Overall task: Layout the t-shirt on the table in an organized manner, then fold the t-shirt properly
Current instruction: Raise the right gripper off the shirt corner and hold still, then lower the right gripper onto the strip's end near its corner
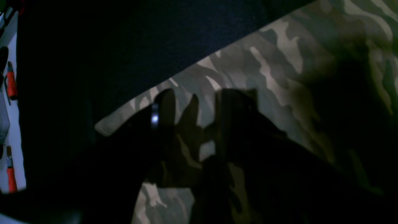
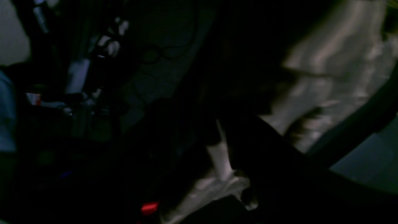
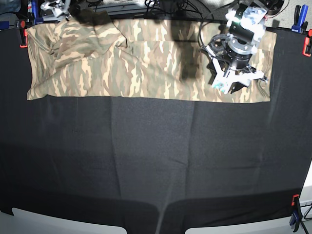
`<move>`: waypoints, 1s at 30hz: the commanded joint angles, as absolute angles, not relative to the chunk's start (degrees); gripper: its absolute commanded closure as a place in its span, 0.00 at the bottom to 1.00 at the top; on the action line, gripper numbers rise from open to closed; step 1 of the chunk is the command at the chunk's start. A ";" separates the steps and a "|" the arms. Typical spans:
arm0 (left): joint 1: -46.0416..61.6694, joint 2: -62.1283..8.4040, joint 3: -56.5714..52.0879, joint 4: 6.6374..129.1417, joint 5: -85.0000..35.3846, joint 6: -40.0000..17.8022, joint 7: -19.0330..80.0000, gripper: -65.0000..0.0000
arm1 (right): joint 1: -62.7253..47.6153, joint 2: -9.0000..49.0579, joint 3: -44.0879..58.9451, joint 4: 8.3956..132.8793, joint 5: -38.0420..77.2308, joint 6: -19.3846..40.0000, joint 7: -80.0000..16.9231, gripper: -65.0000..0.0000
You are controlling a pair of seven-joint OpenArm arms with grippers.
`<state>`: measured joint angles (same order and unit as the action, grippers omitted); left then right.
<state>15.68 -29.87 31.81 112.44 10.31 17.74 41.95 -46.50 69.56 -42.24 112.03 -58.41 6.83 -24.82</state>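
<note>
The camouflage t-shirt [image 3: 146, 63] lies spread as a wide band along the far side of the black table [image 3: 156, 161], with its left part bunched and folded over. My left gripper [image 3: 236, 82] hovers over the shirt's right end. In the left wrist view its two dark fingers [image 1: 164, 105] stand apart above the flat cloth [image 1: 279, 62], near the shirt's straight edge. My right gripper [image 3: 57, 7] is at the shirt's far left corner by the table's back edge. The right wrist view is dark and blurred. Pale cloth [image 2: 326, 68] fills its right side, and a strip [image 2: 221, 161] lies between dark shapes.
Red clamps [image 3: 23, 38] [image 3: 307, 46] and blue clamps [image 3: 297, 19] grip the table's edges, and another clamp [image 3: 294, 201] sits at the near right corner. Orange-handled clamps [image 1: 11, 84] show at the table edge in the left wrist view. Cables and gear lie behind the table.
</note>
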 commanded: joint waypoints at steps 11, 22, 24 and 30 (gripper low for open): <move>15.25 -30.20 31.53 113.34 11.09 18.15 40.64 0.66 | -46.68 68.10 -42.48 105.41 -70.15 -13.52 -27.20 0.63; 15.22 -30.20 31.53 113.34 11.11 18.13 40.64 0.66 | -46.70 68.10 -52.01 105.78 -74.35 -19.27 -34.20 1.00; 15.25 -30.20 31.53 113.34 11.09 18.13 40.64 0.66 | -46.70 68.07 -54.08 106.65 -76.05 -19.75 -36.42 1.00; 15.25 -30.20 31.53 113.34 11.11 18.13 40.66 0.66 | -46.65 67.33 -55.24 107.44 -70.78 -18.68 -37.12 1.00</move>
